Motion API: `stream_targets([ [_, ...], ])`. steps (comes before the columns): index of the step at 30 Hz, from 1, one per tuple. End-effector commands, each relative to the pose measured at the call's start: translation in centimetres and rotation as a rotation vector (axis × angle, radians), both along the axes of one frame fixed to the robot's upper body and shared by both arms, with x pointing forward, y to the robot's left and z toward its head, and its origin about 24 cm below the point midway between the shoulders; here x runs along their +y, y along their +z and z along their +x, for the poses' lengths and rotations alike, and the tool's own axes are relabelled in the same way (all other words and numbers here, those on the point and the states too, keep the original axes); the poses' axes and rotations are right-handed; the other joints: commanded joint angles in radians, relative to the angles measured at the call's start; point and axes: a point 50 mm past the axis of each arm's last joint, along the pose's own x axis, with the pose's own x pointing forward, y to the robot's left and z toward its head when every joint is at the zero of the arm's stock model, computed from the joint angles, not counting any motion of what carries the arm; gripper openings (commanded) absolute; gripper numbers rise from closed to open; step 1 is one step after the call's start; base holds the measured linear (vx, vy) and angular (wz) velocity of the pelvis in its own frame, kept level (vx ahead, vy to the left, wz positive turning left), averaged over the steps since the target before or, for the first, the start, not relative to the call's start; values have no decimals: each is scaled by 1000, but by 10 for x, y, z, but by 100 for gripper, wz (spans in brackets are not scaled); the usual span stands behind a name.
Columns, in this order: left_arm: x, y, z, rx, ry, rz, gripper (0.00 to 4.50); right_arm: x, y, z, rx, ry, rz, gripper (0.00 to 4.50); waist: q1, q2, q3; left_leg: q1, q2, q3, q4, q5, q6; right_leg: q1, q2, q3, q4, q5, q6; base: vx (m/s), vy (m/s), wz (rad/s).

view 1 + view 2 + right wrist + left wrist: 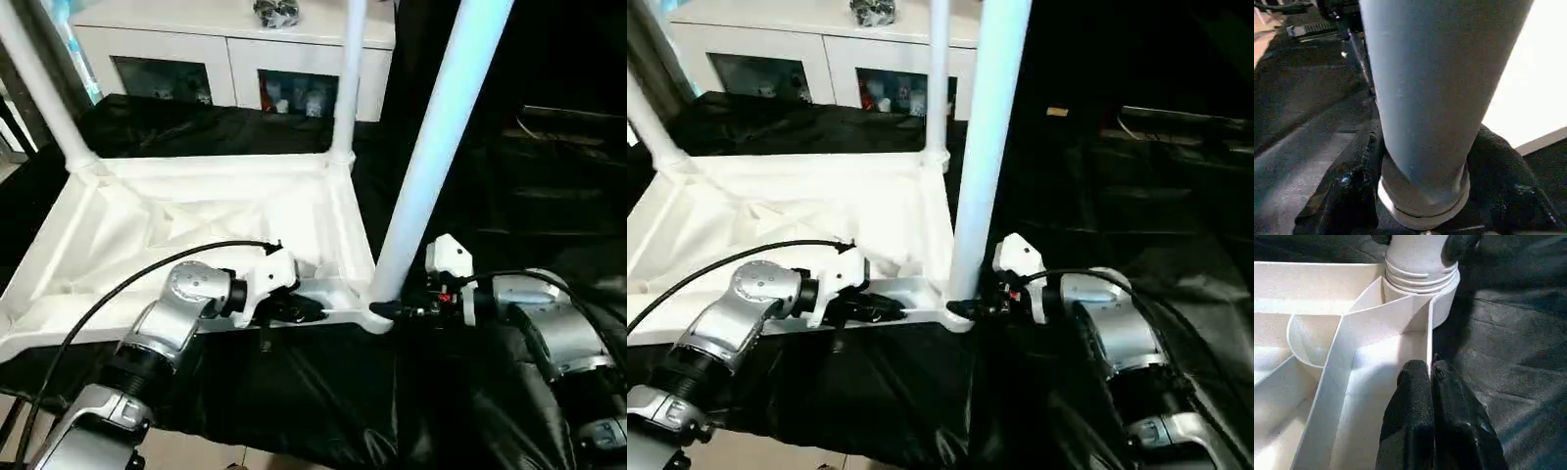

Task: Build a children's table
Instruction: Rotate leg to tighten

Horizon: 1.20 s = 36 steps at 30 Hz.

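The tabletop (196, 230) lies underside-up on the black cloth (313, 392), three legs standing in its corner sockets. The left gripper (1430, 369) pinches the thin near rim wall, fingers pressed tight on it. Right beside it, the right gripper (1422, 196) wraps the near leg (431, 147) at its flared base — fingers (1347, 196) on both sides.

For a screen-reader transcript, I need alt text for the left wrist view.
The left tool, its two black fingers pinched on the thin side wall of the upturned white tabletop, sits just short of a corner socket. A white leg stands in that socket, with black cloth beside it.
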Motion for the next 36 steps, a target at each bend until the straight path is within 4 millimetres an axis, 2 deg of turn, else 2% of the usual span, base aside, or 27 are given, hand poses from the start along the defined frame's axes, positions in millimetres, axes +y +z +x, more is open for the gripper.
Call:
stream_targets([
  [1, 1, 5, 6, -18, 7, 11, 0, 9, -16, -11, 91, 89, -24, 223, 5, -5, -45, 4, 62, -21, -66, -113, 101, 44, -71, 41, -59, -19, -305, 0, 0, 0],
  [9, 5, 5, 7, -8, 0, 12, 0, 13, -19, -15, 114, 124, -12, 200, 10, -4, -46, 5, 63, -21, -66, -121, 90, 45, -70, 41, -58, -16, -305, 0, 0, 0],
  [10, 5, 5, 7, -8, 2, 12, 0, 13, -20, -16, 117, 123, -8, 200, 10, 1, -46, 5, 63, -21, -66, -121, 89, 45, -71, 41, -58, -15, -305, 0, 0, 0],
  [16, -4, 0, 12, -44, 99, 13, 0, 20, -28, -19, 115, -26, 67, 199, 12, -3, -39, 9, 64, -22, -74, -173, 63, 42, -72, 44, -68, -88, -290, 0, 0, 0],
  [18, -19, -5, 13, -57, 178, -3, 0, 27, -39, -14, 107, -247, 93, 199, 5, 2, -32, 14, 65, -27, -84, -244, 22, 35, -75, 46, -83, -227, -258, 0, 0, 0],
  [19, -24, -6, 13, -56, 193, -13, 0, 30, -43, -14, 106, -301, 97, 199, 3, 2, -30, 15, 64, -28, -87, -267, 9, 33, -75, 46, -89, -273, -246, 0, 0, 0],
  [20, -33, -7, 13, -63, 231, -26, 0, 36, -47, -14, 101, -373, 103, 199, -1, 3, -31, 16, 62, -32, -89, -289, -10, 35, -76, 46, -94, -333, -218, 0, 0, 0],
  [21, -39, -8, 13, -69, 254, -30, 0, 42, -50, -14, 100, -413, 107, 199, -6, 4, -29, 15, 61, -36, -91, -304, -21, 31, -75, 46, -98, -366, -200, 0, 0, 0],
  [23, -47, -9, 13, -73, 278, -35, 0, 51, -52, -14, 99, -467, 109, 199, -13, 4, -29, 16, 59, -37, -92, -325, -28, 26, -74, 47, -104, -400, -178, 0, 0, 0],
  [24, -56, -9, 13, -72, 313, -47, 0, 62, -53, -12, 96, -531, 117, 198, -17, 7, -29, 15, 58, -39, -94, -335, -28, 26, -73, 47, -106, -412, -166, 0, 0, 0],
  [25, -60, -9, 13, -73, 323, -49, 0, 68, -54, -11, 95, -563, 123, 198, -19, 6, -24, 13, 58, -38, -95, -339, -29, 22, -72, 48, -108, -417, -162, 0, 0, 0],
  [26, -72, -9, 11, -87, 342, -45, 0, 86, -52, -7, 79, -645, 136, 198, -24, 9, -19, 13, 54, -40, -97, -369, -33, 14, -72, 49, -115, -471, -141, 0, 0, 0],
  [27, -72, -9, 11, -87, 342, -45, 0, 86, -52, -7, 79, -645, 136, 198, -25, 7, -20, 12, 53, -44, -98, -369, -35, 17, -74, 47, -115, -489, -132, 0, 0, 0],
  [28, -77, -9, 10, -88, 349, -50, 0, 95, -50, -5, 62, -669, 140, 198, -26, 9, -17, 11, 54, -47, -100, -380, -30, 16, -73, 45, -119, -515, -114, 0, 0, 0],
  [30, -79, -9, 10, -95, 349, -46, 0, 101, -48, -4, 49, -678, 146, 198, -26, 12, -15, 15, 53, -46, -101, -386, -27, 9, -72, 48, -123, -507, -107, 0, 0, 0],
  [31, -80, -9, 9, -103, 345, -38, 0, 104, -46, -4, 40, -688, 159, 198, -26, 13, -15, 14, 53, -46, -102, -381, -25, 11, -71, 48, -122, -491, -108, 0, 0, 0],
  [33, -77, -10, 9, -107, 329, -25, 0, 104, -40, -2, 36, -695, 209, 268, -27, 15, -17, 8, 56, -44, -108, -341, -15, 20, -68, 47, -117, -392, -123, 0, 0, 0],
  [35, -74, -10, 9, -109, 316, -19, 0, 101, -36, -2, 31, -685, 231, 268, -27, 19, -14, 8, 57, -40, -109, -329, -8, 18, -66, 49, -114, -332, -144, 0, 0, 0],
  [36, -73, -10, 8, -109, 311, -17, 0, 99, -35, -2, 28, -680, 236, 288, -27, 18, -14, 7, 57, -39, -108, -324, -3, 21, -67, 50, -111, -311, -156, 0, 0, 0],
])
